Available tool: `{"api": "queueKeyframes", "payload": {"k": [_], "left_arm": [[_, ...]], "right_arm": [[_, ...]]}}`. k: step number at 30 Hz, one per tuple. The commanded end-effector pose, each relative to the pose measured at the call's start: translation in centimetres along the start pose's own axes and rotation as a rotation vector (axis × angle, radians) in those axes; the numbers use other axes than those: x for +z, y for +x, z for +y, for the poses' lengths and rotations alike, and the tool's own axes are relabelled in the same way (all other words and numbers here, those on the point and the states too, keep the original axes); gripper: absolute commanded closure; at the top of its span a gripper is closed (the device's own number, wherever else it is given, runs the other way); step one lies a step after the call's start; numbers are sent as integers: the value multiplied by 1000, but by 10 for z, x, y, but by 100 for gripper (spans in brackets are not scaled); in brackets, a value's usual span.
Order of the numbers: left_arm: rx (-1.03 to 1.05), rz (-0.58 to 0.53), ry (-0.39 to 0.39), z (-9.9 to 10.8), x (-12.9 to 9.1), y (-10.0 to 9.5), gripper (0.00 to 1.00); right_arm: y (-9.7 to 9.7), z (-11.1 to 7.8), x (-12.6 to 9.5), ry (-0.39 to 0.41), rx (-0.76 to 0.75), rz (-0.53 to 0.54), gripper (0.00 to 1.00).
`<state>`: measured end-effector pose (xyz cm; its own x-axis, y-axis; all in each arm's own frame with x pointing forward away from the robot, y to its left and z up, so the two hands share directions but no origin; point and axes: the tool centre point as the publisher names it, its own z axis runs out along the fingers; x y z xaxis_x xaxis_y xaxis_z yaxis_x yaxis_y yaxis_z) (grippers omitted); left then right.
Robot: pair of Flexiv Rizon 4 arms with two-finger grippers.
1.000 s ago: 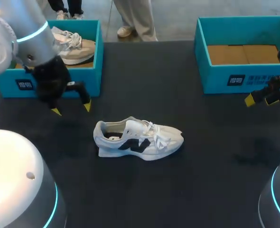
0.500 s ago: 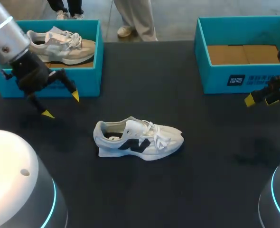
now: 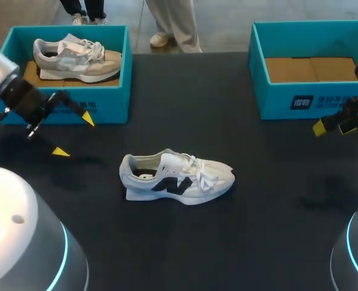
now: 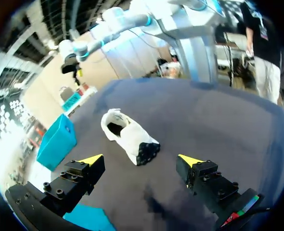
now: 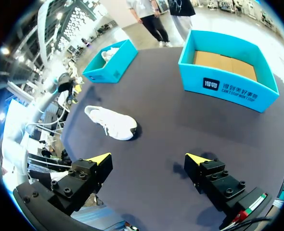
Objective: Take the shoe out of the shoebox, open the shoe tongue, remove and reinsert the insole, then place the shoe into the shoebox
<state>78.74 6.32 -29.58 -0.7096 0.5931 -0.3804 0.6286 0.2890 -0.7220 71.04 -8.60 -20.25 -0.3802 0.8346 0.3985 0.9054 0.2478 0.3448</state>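
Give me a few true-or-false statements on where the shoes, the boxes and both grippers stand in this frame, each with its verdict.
1. The white shoe lies on the table, outside both boxes. True.
2. The left gripper is shut on the white shoe. False: its fingers are open, hold nothing, and are well apart from the shoe.
3. The right shoebox holds a shoe. False: only its cardboard bottom shows.
4. The left shoebox holds a beige shoe. True.
5. The right gripper is open and holds nothing. True.
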Motion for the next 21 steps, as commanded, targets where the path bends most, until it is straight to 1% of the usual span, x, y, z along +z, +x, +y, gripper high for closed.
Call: {"api": "queueKeyframes", "payload": {"k": [1, 6, 8, 11, 21], "left_arm": [[-118, -82, 179, 10, 2, 6, 0], [-136, -92, 171, 10, 5, 11, 0], [-162, -125, 158, 10, 6, 14, 0], [-190, -172, 161, 9, 5, 17, 0], [-307, -255, 141, 16, 11, 32, 0]], "right_arm": [[0, 0, 1, 1, 1, -1, 0], [0, 0, 1, 1, 1, -1, 0], [0, 0, 1, 1, 1, -1, 0], [0, 0, 1, 1, 1, -1, 0], [0, 0, 1, 1, 1, -1, 0]]}}
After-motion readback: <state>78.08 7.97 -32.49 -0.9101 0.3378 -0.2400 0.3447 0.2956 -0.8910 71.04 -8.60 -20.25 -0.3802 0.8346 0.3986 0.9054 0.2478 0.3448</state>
